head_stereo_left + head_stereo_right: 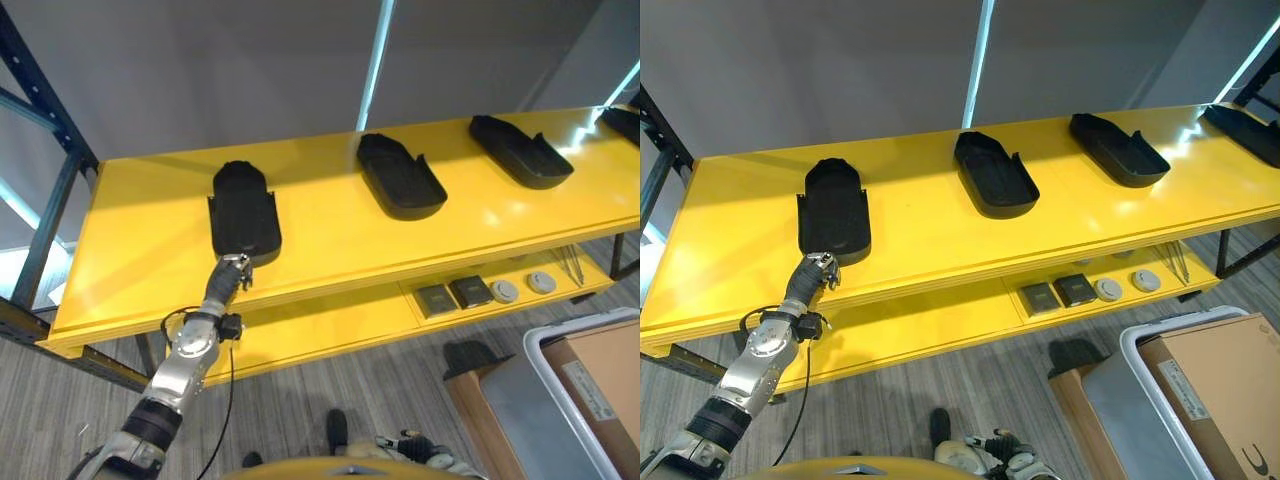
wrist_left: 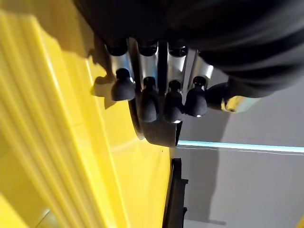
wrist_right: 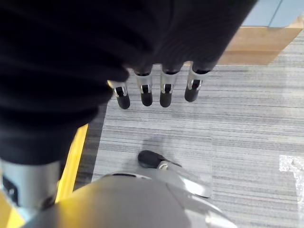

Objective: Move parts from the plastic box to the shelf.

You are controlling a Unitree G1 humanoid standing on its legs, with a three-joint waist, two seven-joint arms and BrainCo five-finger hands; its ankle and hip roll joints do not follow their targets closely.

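Your black part [image 1: 243, 211], a long shallow tray with a rounded far end, lay flat on the yellow shelf [image 1: 330, 245] at nine o'clock. Your left hand [image 1: 232, 270] touched its near edge with closed fingers. Your right hand [image 3: 156, 90] hung open over the floor.

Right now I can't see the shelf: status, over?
Left hand closed at leftmost part, near end. Right hand open, hanging over floor. Three more parts along shelf. Nothing in the way.

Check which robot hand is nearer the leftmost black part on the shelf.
Left. The left robot hand is at the near end of the leftmost black part; the right robot hand hangs above the floor.
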